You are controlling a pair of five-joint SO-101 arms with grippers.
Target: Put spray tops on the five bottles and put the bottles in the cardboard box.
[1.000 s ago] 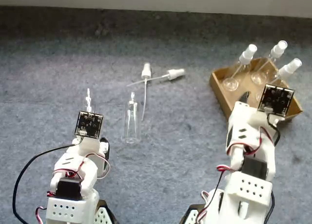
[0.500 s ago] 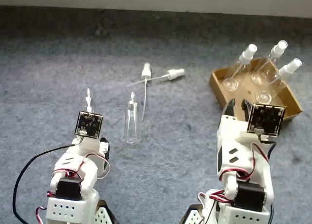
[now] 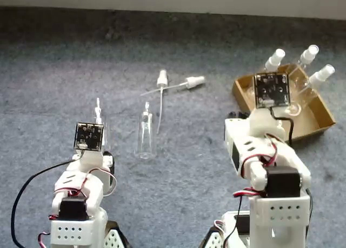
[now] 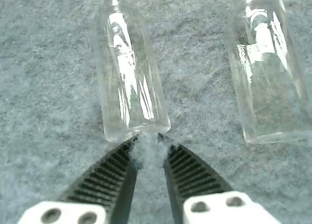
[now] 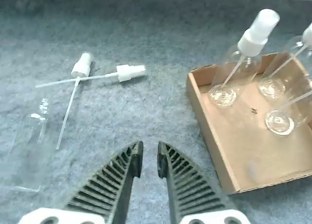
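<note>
Bottles: three capped bottles (image 5: 257,31) lean inside the cardboard box (image 5: 243,136). Their clear bases sit on its floor and their white spray heads reach out past its far wall. The three stand close together, side by side.

Two loose spray tops lie on the grey carpet (image 3: 205,151) near the box, on the side facing the left arm. The first spray top (image 3: 162,78) and the second spray top (image 3: 194,81) are close together, and their thin tubes cross just below the first one's head.

Farther from the box, beyond those tops, an open bottle (image 3: 146,135) lies on its side with no top on its neck. A second open bottle (image 4: 129,72), also uncapped and on its side, lies beside it, the farthest thing from the box.

The left claw (image 4: 148,138) sits low at the base of that second open bottle. Its jaws are a narrow gap apart, with both tips right at the bottle's bottom edge, and I cannot tell whether they touch the glass. It has hold of nothing.

The right claw (image 5: 148,158) hangs over bare carpet just beside the box's wall, on the side facing the loose tops. Its jaws are only slightly parted, with nothing between them.
</note>
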